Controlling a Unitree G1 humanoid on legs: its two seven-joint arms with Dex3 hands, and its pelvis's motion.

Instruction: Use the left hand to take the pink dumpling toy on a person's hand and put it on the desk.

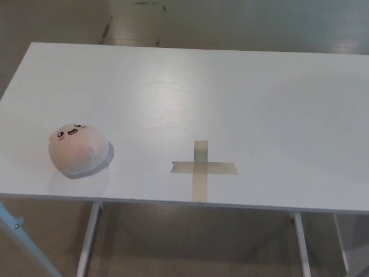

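- Dumpling (78,149): a round, pale pink plush with a small smiling face on its upper left side. It rests on the worktop (242,98) at the far left, close to the front edge and just in from the left edge. Nothing touches it or holds it, and a soft shadow lies under its right side.
- Blue bar (23,239): a slanted light blue piece shows below the worktop's front left corner, with a small fitting on it near the picture's edge. What it belongs to cannot be told.
- Leg (89,236): a white metal leg slants down under the worktop, below the dumpling.
- Tape cross (201,168): two strips of tan tape form a plus sign, flat on the white surface near the front edge, around the middle. It lies well apart from the dumpling, to its right.
- Second leg (301,242): another white leg runs down under the front edge, right of the cross.
- Floor (230,23): a grey-brown floor shows beyond the far edge of the worktop.
- Neither robot hand is in the picture, so their fingers cannot be judged.
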